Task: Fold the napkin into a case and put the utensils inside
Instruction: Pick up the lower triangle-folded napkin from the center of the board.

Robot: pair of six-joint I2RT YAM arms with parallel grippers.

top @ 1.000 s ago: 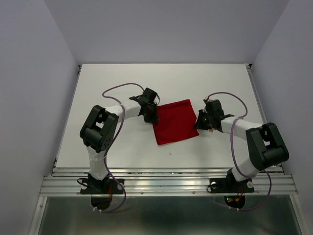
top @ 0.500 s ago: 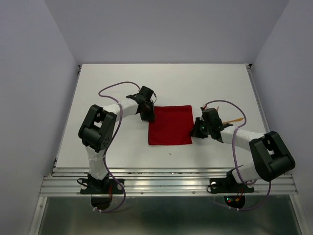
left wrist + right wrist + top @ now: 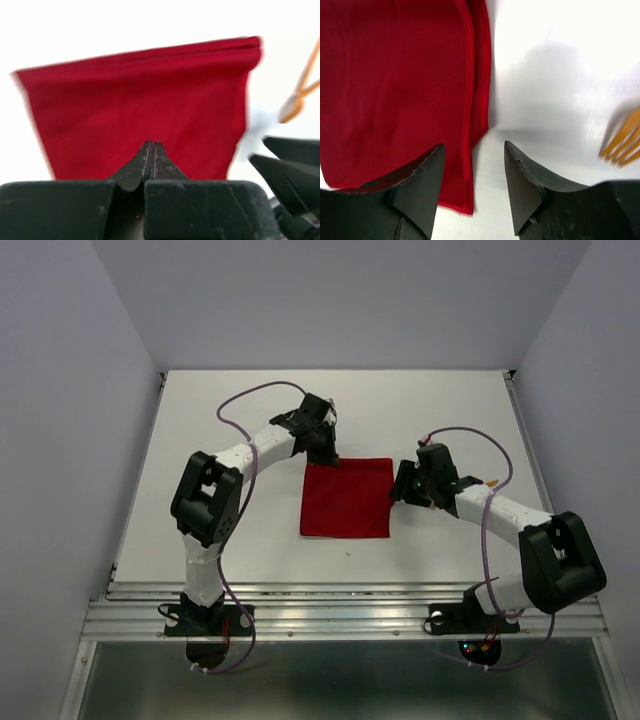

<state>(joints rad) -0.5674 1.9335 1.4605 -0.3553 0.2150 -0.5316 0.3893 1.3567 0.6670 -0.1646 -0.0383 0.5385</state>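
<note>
The red napkin (image 3: 347, 498) lies flat on the white table as a folded rectangle, also visible in the left wrist view (image 3: 140, 90) and the right wrist view (image 3: 395, 75). My left gripper (image 3: 328, 454) is at its far left corner, jaws shut (image 3: 151, 145), tips over the cloth with nothing visible between them. My right gripper (image 3: 399, 490) is open (image 3: 472, 146) astride the napkin's layered right edge, one finger over cloth, the other over bare table. An orange fork-like utensil (image 3: 622, 142) lies just right of it, seen too as orange sticks (image 3: 300, 90) and as a small tip (image 3: 493, 482).
The white table (image 3: 240, 420) is bounded by grey walls and a metal rail at the near edge (image 3: 340, 615). The right arm's black fingers (image 3: 285, 165) show at the lower right of the left wrist view.
My right gripper has opened and now stands at the napkin's right edge. My left gripper moved up toward the far left corner. The napkin went from tilted to square.
</note>
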